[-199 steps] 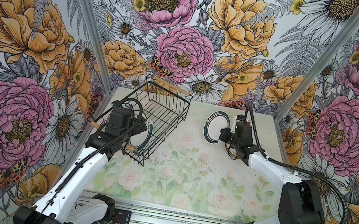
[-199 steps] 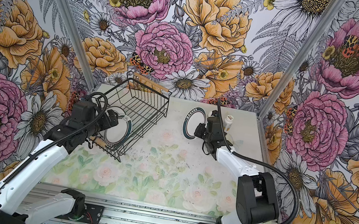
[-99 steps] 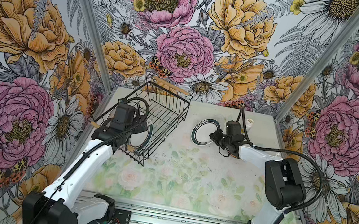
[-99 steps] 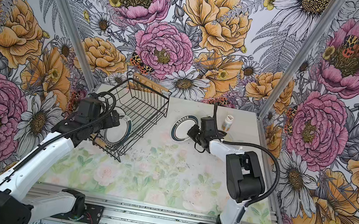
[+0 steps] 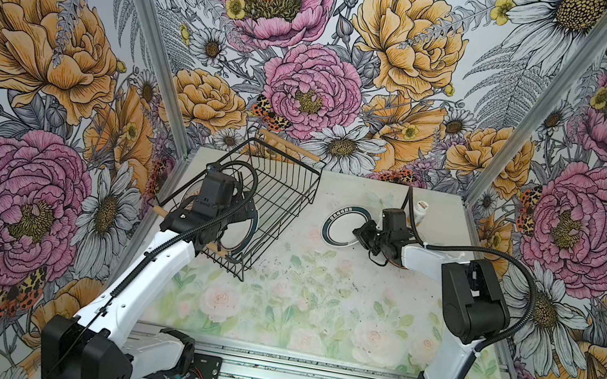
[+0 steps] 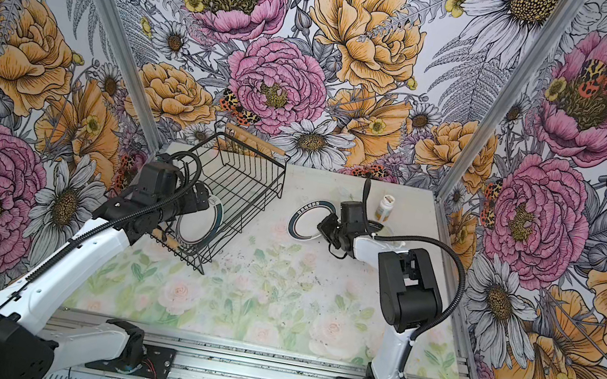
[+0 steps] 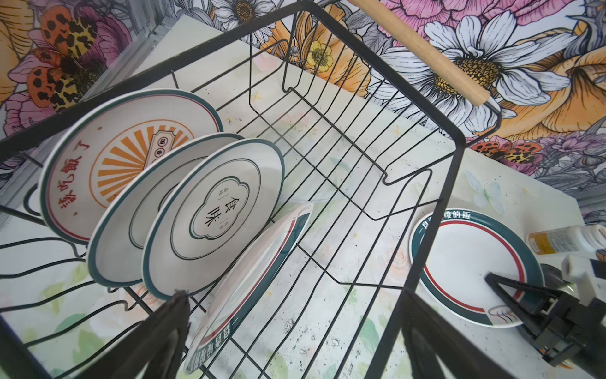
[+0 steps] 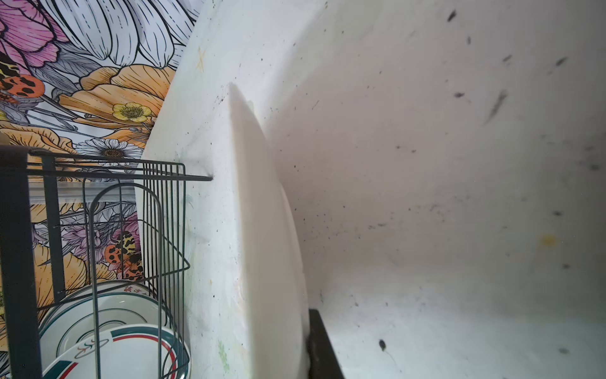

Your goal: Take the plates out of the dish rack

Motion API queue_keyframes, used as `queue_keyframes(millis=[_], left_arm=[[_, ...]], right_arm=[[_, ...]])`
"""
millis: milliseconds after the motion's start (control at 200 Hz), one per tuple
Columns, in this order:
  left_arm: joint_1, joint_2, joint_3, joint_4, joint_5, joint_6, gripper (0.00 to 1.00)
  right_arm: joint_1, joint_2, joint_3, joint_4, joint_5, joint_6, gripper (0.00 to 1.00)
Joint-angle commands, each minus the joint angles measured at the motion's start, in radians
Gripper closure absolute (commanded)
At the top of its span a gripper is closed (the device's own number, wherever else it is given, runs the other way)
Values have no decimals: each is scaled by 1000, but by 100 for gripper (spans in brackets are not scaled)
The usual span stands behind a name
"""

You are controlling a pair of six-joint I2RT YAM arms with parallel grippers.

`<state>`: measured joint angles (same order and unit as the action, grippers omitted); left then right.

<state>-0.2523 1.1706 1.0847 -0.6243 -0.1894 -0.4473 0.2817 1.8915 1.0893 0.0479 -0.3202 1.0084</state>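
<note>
The black wire dish rack (image 5: 290,192) (image 6: 256,182) stands at the back left of the table. Several white plates with dark teal rims (image 7: 213,213) stand upright in its near end, the hindmost with an orange sunburst (image 7: 124,157). One teal-and-red-rimmed plate (image 7: 255,279) leans low. My left gripper (image 7: 298,334) is open above the rack, just in front of these plates, holding nothing. Another teal-rimmed plate (image 5: 342,224) (image 6: 305,218) (image 7: 472,262) lies low over the table to the right of the rack. My right gripper (image 5: 359,236) (image 6: 324,230) (image 8: 292,354) is shut on its rim; the plate shows edge-on (image 8: 262,229) there.
A small white pill bottle (image 5: 419,211) (image 6: 386,207) stands behind the right gripper at the back of the table. The rack's wooden handle (image 7: 416,49) lies close to the back wall. Floral walls close in the table on three sides.
The right gripper has carried its plate to the left and nearer, and the right arm's elbow has folded back. The left gripper has edged further over the rack.
</note>
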Motion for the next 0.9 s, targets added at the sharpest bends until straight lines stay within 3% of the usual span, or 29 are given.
queue_keyframes(millis=[0, 245, 741, 896], left_arm=[[5, -7, 28, 15, 59, 25, 1], [17, -56, -10, 28, 40, 33, 1], [64, 25, -8, -2, 107, 24, 1], [68, 29, -8, -4, 114, 31, 1]], right_arm=[[-1, 14, 26, 59, -23, 26, 100], [-3, 39, 28, 31, -38, 50, 99], [-4, 49, 10, 28, -43, 71, 62], [-3, 51, 17, 1, -37, 67, 56]])
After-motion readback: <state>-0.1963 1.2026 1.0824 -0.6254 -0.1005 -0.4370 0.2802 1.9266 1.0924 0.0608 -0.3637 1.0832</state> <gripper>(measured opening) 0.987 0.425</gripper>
